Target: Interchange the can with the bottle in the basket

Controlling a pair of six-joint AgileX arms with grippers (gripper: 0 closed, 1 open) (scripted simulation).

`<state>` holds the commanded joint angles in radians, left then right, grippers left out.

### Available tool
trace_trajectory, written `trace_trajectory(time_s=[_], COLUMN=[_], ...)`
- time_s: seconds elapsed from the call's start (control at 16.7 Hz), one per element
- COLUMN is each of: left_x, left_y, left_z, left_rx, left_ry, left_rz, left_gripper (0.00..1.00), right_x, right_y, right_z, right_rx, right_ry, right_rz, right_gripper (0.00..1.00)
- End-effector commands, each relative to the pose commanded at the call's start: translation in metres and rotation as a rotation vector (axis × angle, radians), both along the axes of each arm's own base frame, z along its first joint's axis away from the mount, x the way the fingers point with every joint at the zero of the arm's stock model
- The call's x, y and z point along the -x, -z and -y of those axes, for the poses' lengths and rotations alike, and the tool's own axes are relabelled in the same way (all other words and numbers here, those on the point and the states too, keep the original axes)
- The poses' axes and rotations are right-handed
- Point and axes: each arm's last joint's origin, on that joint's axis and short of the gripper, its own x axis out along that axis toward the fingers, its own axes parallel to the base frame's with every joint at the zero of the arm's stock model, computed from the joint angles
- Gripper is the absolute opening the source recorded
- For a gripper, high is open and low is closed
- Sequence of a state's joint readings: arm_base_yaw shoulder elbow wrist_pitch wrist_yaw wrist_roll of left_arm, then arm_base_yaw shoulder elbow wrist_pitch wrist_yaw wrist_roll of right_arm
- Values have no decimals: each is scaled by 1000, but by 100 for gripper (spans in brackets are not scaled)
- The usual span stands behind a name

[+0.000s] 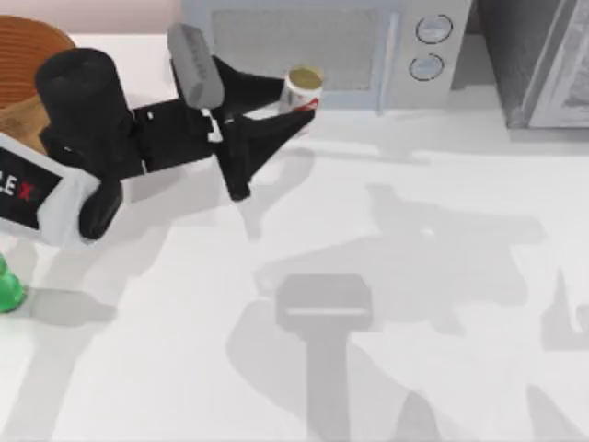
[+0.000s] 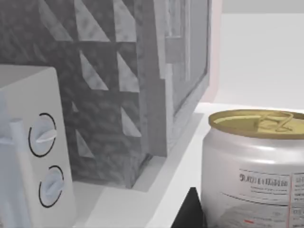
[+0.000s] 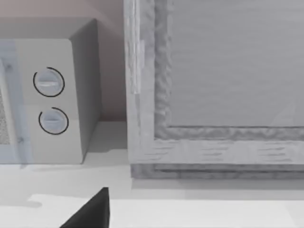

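Left gripper (image 1: 293, 109) jaws straddle the upright can (image 1: 303, 89) (closure: cannot tell), just before the microwave (image 1: 304, 41).

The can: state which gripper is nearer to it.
Left. The left gripper reaches the can in front of the microwave, its fingers right by it. The right gripper's fingertip shows in the right wrist view, facing the microwave, farther off.
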<state>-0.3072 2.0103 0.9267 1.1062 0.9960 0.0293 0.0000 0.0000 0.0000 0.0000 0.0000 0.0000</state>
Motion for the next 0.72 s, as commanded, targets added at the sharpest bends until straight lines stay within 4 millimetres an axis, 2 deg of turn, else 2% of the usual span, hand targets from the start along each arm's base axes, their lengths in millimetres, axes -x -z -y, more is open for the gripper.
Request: trace_trajectory(time_s=[0.24,0.42,0.54,0.72], left_x=[-18,-19,-18,-18], left_y=[73,115,130,134], left_z=[25,34,37,38], left_rx=[-11,-16,-18,-19], left_ry=[183,272,304,311], left_rz=[-20,-35,-42,-43], left_gripper=[0,0,0,0], right_x=[0,0,0,0], right_y=[0,0,0,0], right_z=[0,0,0,0], right_rx=[0,0,0,0], right_ry=[0,0,0,0], right_rz=[0,0,0,0], right_gripper=[100,100,100,100])
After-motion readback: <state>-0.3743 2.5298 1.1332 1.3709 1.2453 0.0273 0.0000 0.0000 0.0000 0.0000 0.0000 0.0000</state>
